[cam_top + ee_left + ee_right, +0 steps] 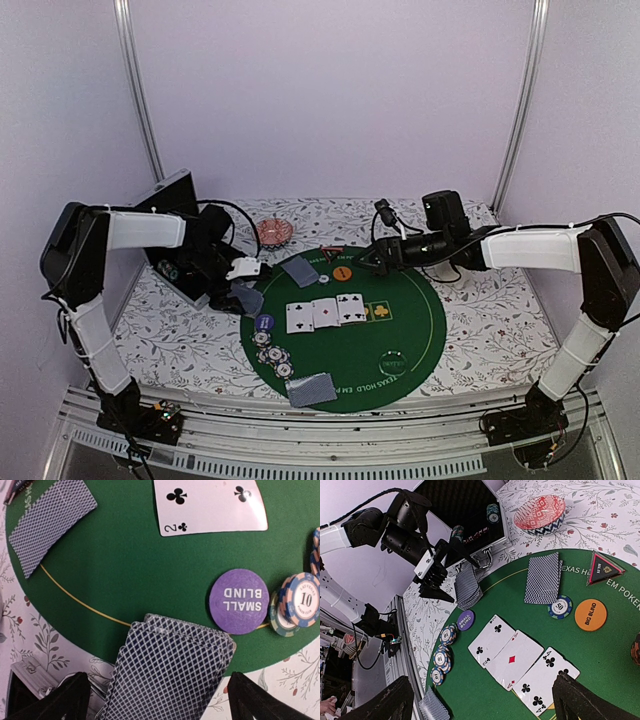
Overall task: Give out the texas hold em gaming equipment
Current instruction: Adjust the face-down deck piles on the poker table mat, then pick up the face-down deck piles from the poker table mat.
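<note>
Cards [170, 675] betw. open L jaws; purple disc [239, 601] beside.

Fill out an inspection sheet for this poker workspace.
Surface: round green mat on floral cloth.
Job's things: three face-up cards, face-down card piles, chip stacks, small blind disc, big blind disc.
Clutter: pink patterned dish, open case.
Grippers: left gripper open, fingers either side of the mat-edge pile; right gripper open, empty.
Cables: black cable loops off the left arm.
Surroundings: pale walls, metal poles.
</note>
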`<state>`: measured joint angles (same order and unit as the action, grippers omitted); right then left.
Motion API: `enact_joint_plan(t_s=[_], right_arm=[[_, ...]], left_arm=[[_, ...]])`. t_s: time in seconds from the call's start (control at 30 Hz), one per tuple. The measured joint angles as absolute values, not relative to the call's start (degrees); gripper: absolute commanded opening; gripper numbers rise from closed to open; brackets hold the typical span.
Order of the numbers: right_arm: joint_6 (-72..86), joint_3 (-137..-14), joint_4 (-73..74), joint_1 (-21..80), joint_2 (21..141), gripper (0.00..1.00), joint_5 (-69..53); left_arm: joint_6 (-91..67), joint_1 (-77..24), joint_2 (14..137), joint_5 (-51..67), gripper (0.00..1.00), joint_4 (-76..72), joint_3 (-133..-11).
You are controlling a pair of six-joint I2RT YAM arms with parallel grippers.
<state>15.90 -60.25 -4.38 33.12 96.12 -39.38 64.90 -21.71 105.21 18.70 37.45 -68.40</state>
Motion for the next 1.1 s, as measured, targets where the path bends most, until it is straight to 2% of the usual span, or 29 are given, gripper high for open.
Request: enact_joint_plan(t_s=[1.1], right_arm=[[16.5,-60.2,-4.4,33.1,96.1,0.99,-39.6]], left_arm=[[64.7,-21.7,107.9,18.4,0.98,37.3,-70.7]])
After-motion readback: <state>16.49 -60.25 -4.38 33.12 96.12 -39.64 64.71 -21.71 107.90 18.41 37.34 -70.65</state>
